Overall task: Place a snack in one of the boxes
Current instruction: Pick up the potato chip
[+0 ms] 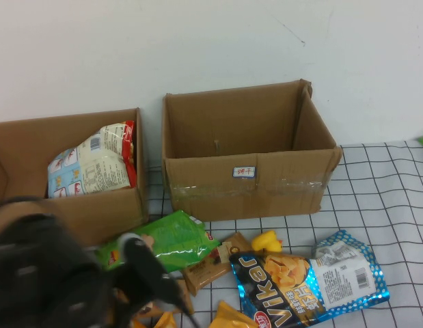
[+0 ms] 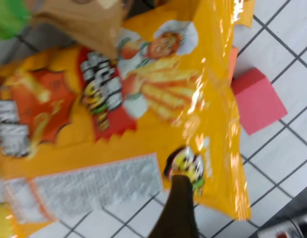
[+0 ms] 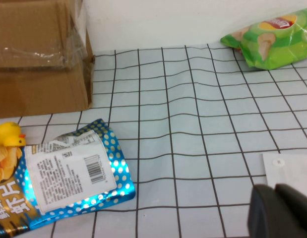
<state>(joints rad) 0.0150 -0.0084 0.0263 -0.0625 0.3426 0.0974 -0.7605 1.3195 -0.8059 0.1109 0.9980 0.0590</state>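
Note:
The snack, a puffy orange-yellow crisp bag [image 2: 143,114] with red-and-white lettering, lies on the checked cloth and fills the left wrist view. In the high view only its corners [image 1: 228,318] show at the front edge. My left gripper [image 1: 171,292] hangs low over it, open, with one dark finger [image 2: 177,203] over the bag's edge and the other finger out of frame. The low brown box [image 1: 67,205] stands at the back left and holds a white-and-blue bag [image 1: 91,164]; its label is hidden. My right gripper [image 3: 279,210] is shut and empty, above the cloth at the right.
The taller taped box [image 1: 245,154] stands at centre back. A green bag [image 1: 163,242], brown packet [image 1: 211,263], yellow duck [image 1: 267,241] and blue Vikar bag [image 1: 310,280] lie in front. A red block [image 2: 257,99] is beside the snack. Another green bag [image 3: 272,37] lies far right.

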